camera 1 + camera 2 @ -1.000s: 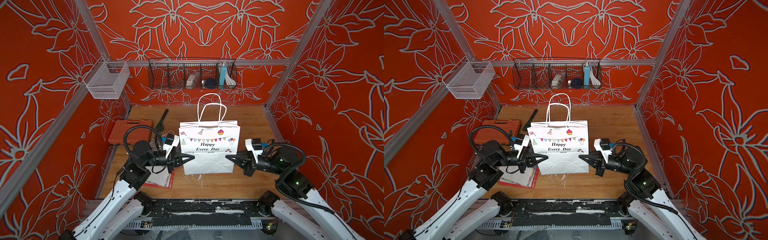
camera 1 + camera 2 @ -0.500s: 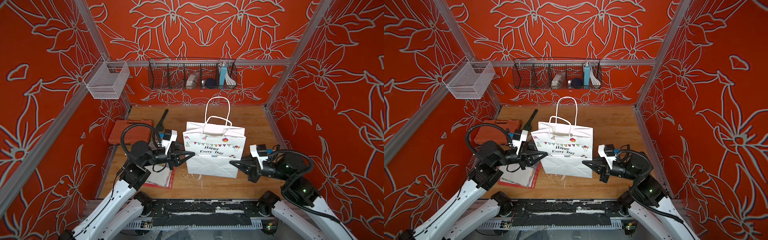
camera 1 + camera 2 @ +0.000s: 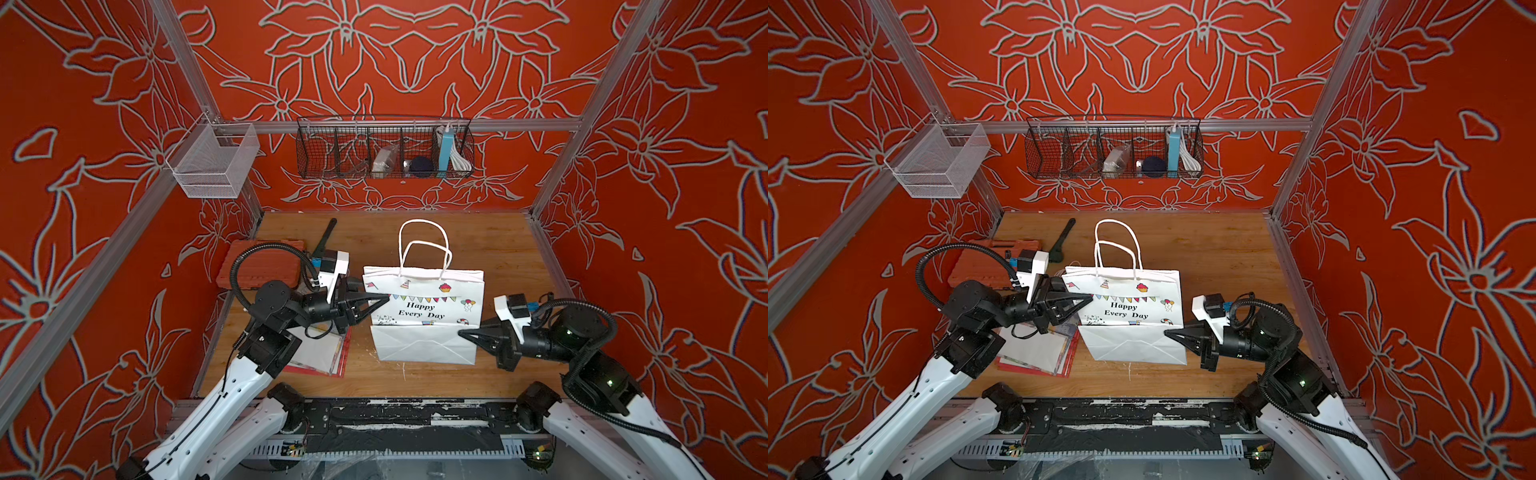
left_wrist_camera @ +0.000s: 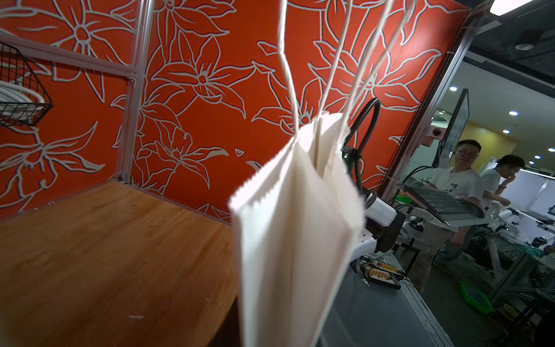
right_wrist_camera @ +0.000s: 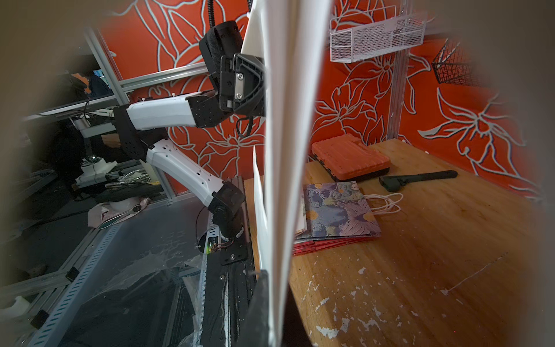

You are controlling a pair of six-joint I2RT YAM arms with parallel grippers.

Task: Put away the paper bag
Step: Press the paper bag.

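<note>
The paper bag between the grippers is probably light and floppy (it creases easily). The right gripper is clamped on its folded side edge, the firmest hold. I cannot tell how far the left gripper is open.

An orange case lay on the desk just behind the left gripper, a black tool beside it, a stack of flat bags beneath that gripper, and a white mesh basket and a black wire basket hung well beyond.
</note>
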